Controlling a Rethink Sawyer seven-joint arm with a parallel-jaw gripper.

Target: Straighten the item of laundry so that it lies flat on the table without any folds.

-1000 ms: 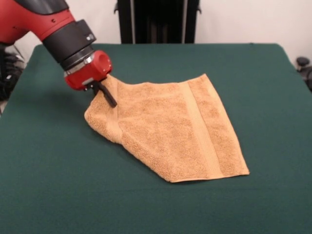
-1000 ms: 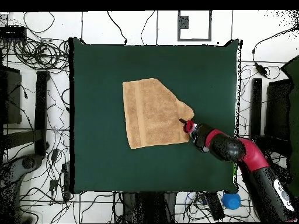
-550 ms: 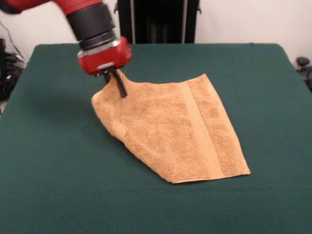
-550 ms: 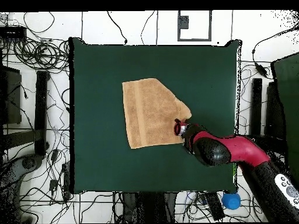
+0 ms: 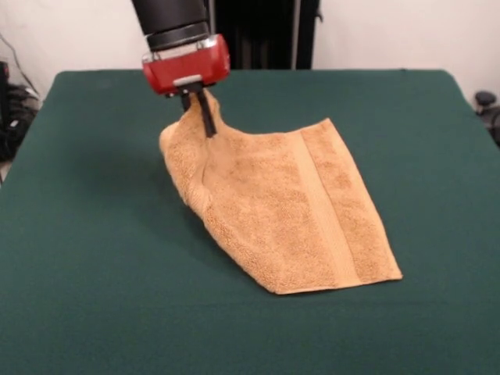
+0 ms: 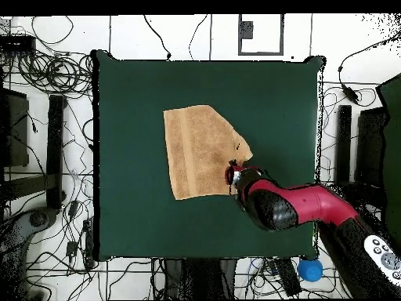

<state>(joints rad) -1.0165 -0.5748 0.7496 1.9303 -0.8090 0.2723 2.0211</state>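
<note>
One table (image 5: 78, 297), covered in dark green cloth, carries the whole job; its surface is far larger than the work piece. One towel (image 5: 289, 211), orange-tan terry with a flat woven band running across it, lies near the table's middle. Most of it rests flat, but the corner under the arm is raised into a peak and a doubled fold runs down the edge below it. The gripper (image 5: 201, 108) is closed on that raised corner, its dark fingers pinching the cloth clear of the table. Judgement: the towel is light, limp and not slippery, so it will drape and drag rather than spring flat. A corner hold suits it, since drawing that corner outward should open the fold.
</note>
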